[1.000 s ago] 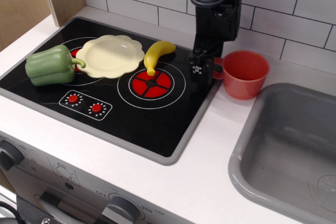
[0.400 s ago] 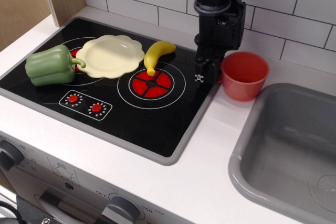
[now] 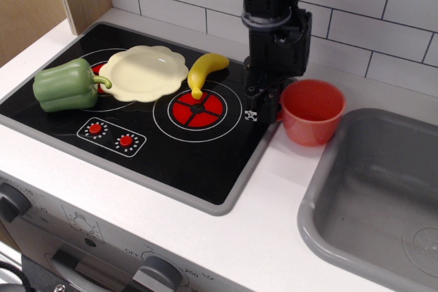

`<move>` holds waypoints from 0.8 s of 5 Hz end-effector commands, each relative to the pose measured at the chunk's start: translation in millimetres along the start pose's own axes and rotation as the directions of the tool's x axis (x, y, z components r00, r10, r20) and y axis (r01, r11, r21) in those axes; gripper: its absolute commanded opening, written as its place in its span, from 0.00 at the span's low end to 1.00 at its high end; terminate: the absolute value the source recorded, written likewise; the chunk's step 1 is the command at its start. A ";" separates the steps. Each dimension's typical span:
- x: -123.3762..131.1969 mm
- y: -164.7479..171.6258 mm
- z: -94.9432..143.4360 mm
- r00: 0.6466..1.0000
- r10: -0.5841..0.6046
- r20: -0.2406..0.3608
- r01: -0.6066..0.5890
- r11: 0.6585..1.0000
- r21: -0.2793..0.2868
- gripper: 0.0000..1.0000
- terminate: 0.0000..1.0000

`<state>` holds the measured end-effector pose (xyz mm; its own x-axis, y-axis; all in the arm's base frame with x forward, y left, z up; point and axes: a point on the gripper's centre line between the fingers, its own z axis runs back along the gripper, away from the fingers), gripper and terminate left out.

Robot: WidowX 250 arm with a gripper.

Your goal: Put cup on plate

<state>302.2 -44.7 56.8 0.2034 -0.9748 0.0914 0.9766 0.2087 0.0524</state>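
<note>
since a moment ago the cup [image 3: 312,111] has shifted left and forward, closer to the stove edge, and the gripper [image 3: 263,107] has moved with it. the gripper sits clamped at the cup's left side where the handle is, closed on it. the cup is on the white counter [image 3: 274,189], well apart from the plate [image 3: 144,72]. the plate lies on the black stove [image 3: 178,148] between a green pepper [image 3: 66,85] and a banana [image 3: 204,70]. a grey sink [image 3: 373,196] is at right, white tiles [image 3: 369,25] behind.

White counter [image 3: 274,223] carries stovetop [image 3: 137,135], sink [image 3: 376,196], apparently cup [image 3: 311,111].
</note>
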 end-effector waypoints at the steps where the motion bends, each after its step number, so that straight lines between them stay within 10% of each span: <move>1: -26.6 -26.2 52.0 0.967 0.253 0.028 -0.255 0.953 0.163 0.00 0.00; 2: -50.1 -24.3 62.8 0.879 0.476 0.015 -0.472 0.867 0.159 0.00 0.00; 4: -90.0 -20.0 70.0 0.548 0.831 0.095 -0.827 0.522 0.209 0.00 0.00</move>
<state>263.8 59.6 105.1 0.9375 -0.3161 0.1455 0.2972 0.9448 0.1379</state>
